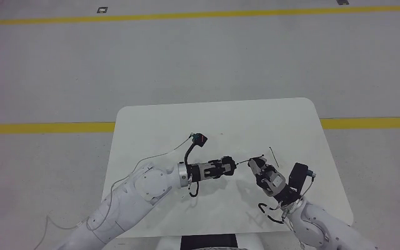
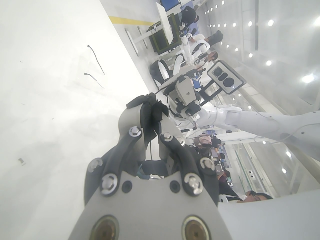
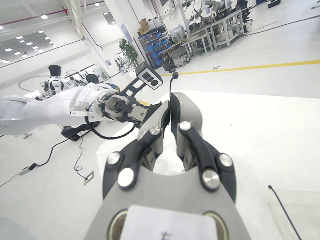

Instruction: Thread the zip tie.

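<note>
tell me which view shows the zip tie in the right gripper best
The right wrist view: the zip tie stands up from the shut right gripper, head and strap plain against the floor. The top view gives a faint line at the gripper tips. In the left wrist view it is too thin to tell.

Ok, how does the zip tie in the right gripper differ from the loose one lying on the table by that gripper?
The held zip tie is clamped in the shut right gripper, off the table; the spare zip tie lies loose on the table, untouched. The held zip tie pokes its head end past the fingertips; the spare zip tie lies stretched out, nearly straight. Both are thin and black with a small head.
</note>
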Available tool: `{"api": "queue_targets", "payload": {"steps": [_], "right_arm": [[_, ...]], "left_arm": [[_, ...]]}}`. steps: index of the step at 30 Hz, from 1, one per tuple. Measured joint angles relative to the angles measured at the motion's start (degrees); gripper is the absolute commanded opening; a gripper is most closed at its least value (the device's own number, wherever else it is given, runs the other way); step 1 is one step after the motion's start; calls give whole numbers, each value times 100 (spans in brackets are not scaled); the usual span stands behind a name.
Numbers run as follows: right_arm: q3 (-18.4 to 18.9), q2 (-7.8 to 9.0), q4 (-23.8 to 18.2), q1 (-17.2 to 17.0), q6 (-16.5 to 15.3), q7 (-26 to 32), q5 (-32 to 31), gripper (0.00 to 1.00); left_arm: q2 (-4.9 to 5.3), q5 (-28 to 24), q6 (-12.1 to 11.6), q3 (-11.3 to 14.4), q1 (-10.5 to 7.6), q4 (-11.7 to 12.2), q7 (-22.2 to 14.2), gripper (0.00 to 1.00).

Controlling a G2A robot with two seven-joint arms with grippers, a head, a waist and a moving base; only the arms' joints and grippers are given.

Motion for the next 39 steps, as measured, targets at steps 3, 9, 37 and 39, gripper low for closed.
{"api": "queue_targets", "payload": {"steps": [3,9,37,39], "right_arm": [[8,4,-17,-16,0,24,-9,0],[0,11,-33,-23,0,90,-9,0],[105,78,-106,-113,0,-32,175,0],[165,108,-134,-162,0,-88,210,0]], "left_arm": [[0,0,0,0,0,0,0,0],[0,0,0,0,0,0,0,0],[0,0,0,0,0,0,0,0],[0,1,2,0,1,-1,3,0]]}}
